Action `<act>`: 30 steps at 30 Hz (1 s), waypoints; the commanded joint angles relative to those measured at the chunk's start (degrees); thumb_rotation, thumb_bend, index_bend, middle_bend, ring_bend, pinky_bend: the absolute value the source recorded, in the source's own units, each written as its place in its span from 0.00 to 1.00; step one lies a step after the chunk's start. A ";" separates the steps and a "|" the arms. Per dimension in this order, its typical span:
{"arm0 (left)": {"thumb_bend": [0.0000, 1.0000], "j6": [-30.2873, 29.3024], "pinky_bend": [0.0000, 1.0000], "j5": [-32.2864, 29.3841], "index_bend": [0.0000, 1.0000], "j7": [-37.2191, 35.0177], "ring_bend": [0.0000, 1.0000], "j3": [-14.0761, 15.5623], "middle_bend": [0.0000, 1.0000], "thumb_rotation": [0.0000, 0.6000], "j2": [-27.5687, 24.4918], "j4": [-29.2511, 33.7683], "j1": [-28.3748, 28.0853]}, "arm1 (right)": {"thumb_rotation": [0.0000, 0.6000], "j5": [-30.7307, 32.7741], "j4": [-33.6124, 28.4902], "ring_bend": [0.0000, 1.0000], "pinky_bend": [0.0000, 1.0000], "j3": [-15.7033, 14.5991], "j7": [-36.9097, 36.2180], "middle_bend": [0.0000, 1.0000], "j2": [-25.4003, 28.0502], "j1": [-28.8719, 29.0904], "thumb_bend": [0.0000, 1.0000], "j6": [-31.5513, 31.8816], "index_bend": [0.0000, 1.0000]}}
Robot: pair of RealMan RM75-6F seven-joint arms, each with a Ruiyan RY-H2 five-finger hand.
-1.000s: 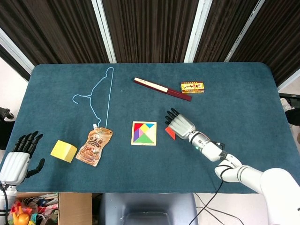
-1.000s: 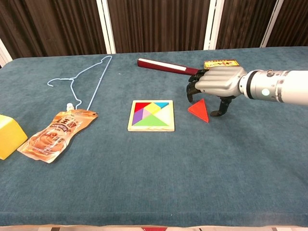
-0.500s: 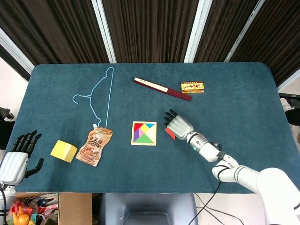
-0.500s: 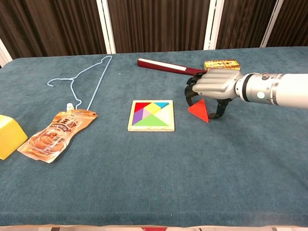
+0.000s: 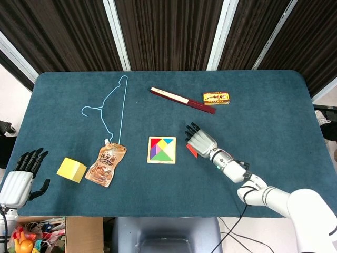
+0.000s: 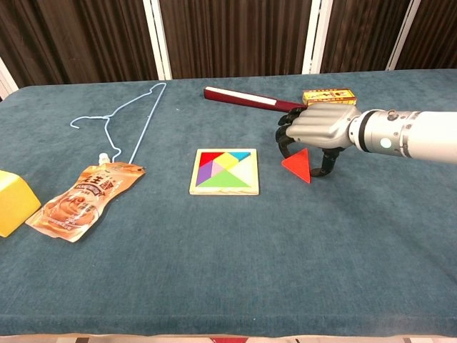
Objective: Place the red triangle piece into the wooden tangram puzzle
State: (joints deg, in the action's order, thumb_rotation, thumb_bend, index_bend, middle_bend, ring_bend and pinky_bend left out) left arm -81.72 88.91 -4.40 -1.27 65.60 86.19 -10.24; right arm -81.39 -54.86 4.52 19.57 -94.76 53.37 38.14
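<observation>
Red triangle (image 6: 298,166) sits under the right hand (image 6: 316,131), curled fingers around it; whether they grip it, I cannot tell. Puzzle (image 6: 224,171) lies just beside, leftward.

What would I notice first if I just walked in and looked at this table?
Probably the silver right hand arched over the red triangle, just right of the colourful puzzle in the middle. Off to the left lie a blue hanger and a yellow block.
</observation>
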 commanded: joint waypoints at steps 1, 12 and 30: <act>0.43 0.21 0.09 -0.20 0.00 -0.05 0.00 -0.15 0.00 1.00 -0.09 0.00 -0.17 | 1.00 0.84 0.03 0.03 0.00 0.15 0.91 0.27 -0.38 0.08 0.42 -0.28 0.62; 0.43 -0.45 0.09 -0.08 0.00 -0.53 0.00 -0.17 0.00 1.00 -0.23 -0.12 0.07 | 1.00 2.67 -1.74 0.06 0.00 0.72 3.32 0.30 0.01 0.05 0.46 0.57 0.73; 0.43 -0.77 0.09 -0.42 0.00 0.40 0.00 -0.43 0.00 1.00 -0.14 0.19 0.18 | 1.00 2.18 -8.83 0.06 0.00 3.41 5.00 0.30 2.14 2.53 0.46 3.81 0.71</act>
State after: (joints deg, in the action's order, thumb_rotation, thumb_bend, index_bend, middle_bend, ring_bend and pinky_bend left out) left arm -82.47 88.49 -4.03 -1.68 65.45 86.37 -10.05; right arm -78.85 -63.14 7.55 23.88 -92.43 55.16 41.68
